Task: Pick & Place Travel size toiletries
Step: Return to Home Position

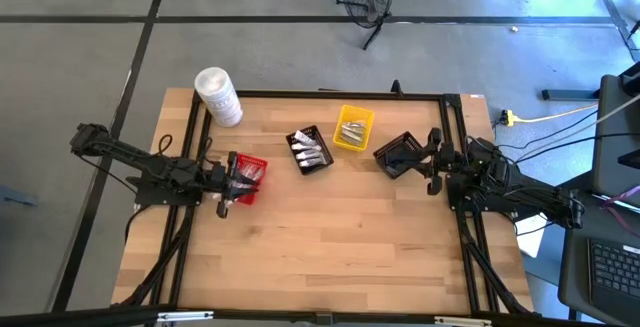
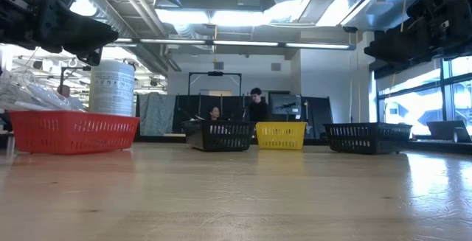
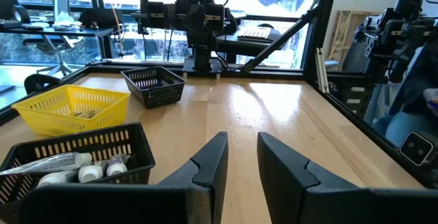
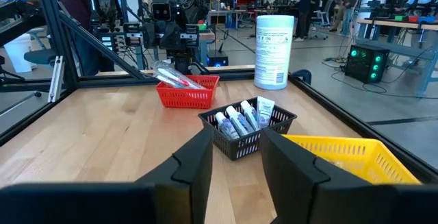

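Small white tubes lie in the middle black basket. Silvery sachets lie in the yellow basket. Thin sticks in clear wrapping stick out of the red basket. My left gripper hangs open over the red basket, raised clear of it and holding nothing. My right gripper is open and empty, raised beside a second black basket.
A large white tub stands at the table's far left corner. The baskets stand in a row across the far half of the table; bare wood lies nearer. A black frame rims the table. People show in the room behind.
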